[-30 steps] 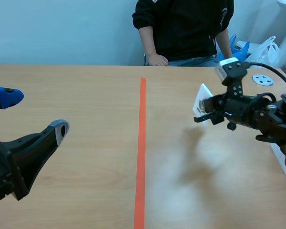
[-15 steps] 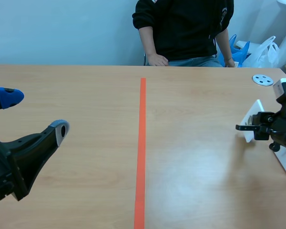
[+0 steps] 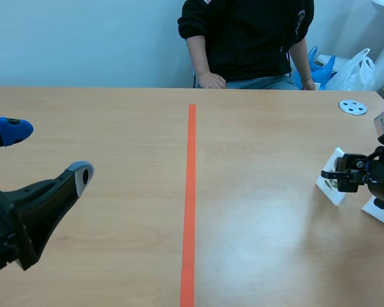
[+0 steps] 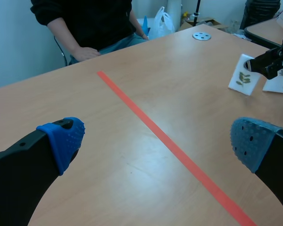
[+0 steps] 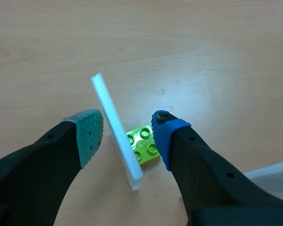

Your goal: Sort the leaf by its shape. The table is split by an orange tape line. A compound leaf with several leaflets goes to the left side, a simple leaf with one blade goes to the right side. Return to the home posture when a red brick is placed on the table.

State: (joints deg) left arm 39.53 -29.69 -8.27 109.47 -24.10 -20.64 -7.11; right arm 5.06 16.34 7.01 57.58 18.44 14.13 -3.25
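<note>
Orange tape line [image 3: 191, 192] splits the table [image 3: 115, 243] down the middle. In the scene view the right gripper [image 3: 333, 174] is low on the far right side, right at the white leaf card [image 3: 331, 190], which stands on the wood well clear of the line. The left gripper [image 3: 50, 153] hangs spread wide over its own half, holding nothing. A person [image 3: 246, 38] sits across the table, and a second white card [image 3: 381, 214] lies at the right edge.

Left wrist view now: left gripper [image 4: 156, 141] gaping, tape line [image 4: 170, 143] running ahead of it, and far off the leaf card [image 4: 242, 75] upright with a green sprig on its face, too small to count the leaflets.

Right wrist view: right gripper [image 5: 126, 128] straddles the leaf card [image 5: 114, 123], seen edge-on and tilted on its green brick [image 5: 142, 143] foot. The fingers are parted, with a sliver of wood showing between the grey-green pad [image 5: 89, 134] and the card; the blue pad [image 5: 162, 134] sits against the brick. The placing looks all but done. I would widen the jaws a touch more, then lift straight up so neither pad clips the card and topples it.

Compared with a second ago, the card was in the air nearer the middle, pinched; it has since swung out right and come down onto the table.
</note>
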